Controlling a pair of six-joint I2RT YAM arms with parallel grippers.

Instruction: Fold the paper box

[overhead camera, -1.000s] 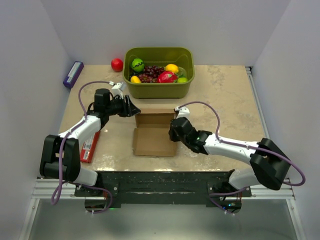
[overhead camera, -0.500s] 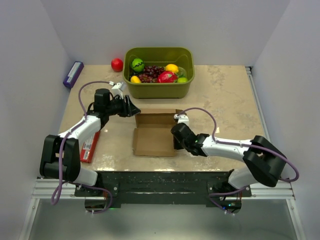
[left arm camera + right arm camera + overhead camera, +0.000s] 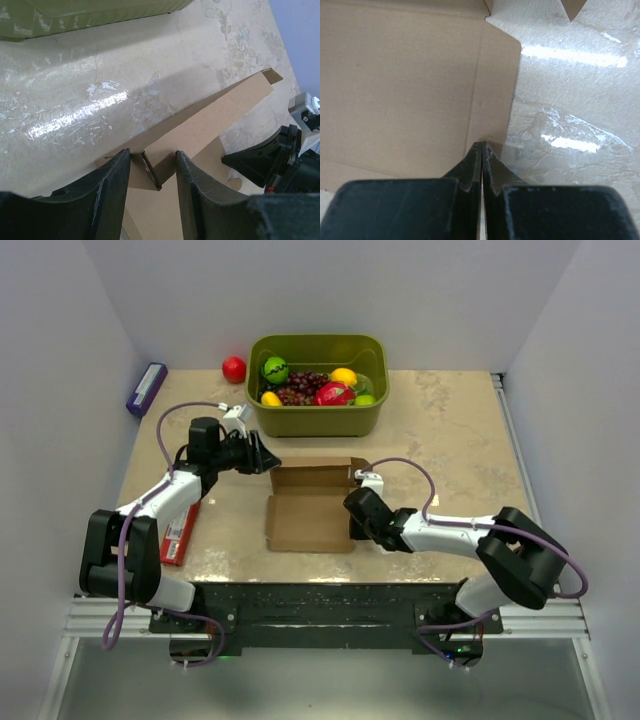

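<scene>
The paper box [image 3: 310, 510] lies open on the table's middle, brown and plain, its back wall [image 3: 312, 476] raised. My left gripper [image 3: 268, 464] is at the box's back left corner. In the left wrist view its fingers [image 3: 152, 151] stand apart astride the folded corner tab [image 3: 151, 172], with no clear pinch on it. My right gripper [image 3: 352, 517] is at the box's right edge. The right wrist view shows the right gripper [image 3: 483, 145] shut, tips resting on the narrow right side flap [image 3: 492, 90], with nothing between the fingers.
An olive-green tub [image 3: 318, 422] of fruit stands just behind the box, its wall [image 3: 75, 15] close in the left wrist view. A red ball [image 3: 234, 368] and a purple pack [image 3: 147, 388] lie back left. A slim red pack [image 3: 180, 533] lies beside the left arm.
My right gripper has shut and slid a little nearer along the box's right edge, its arm dropping lower. The left gripper and the box's back wall have not moved.
</scene>
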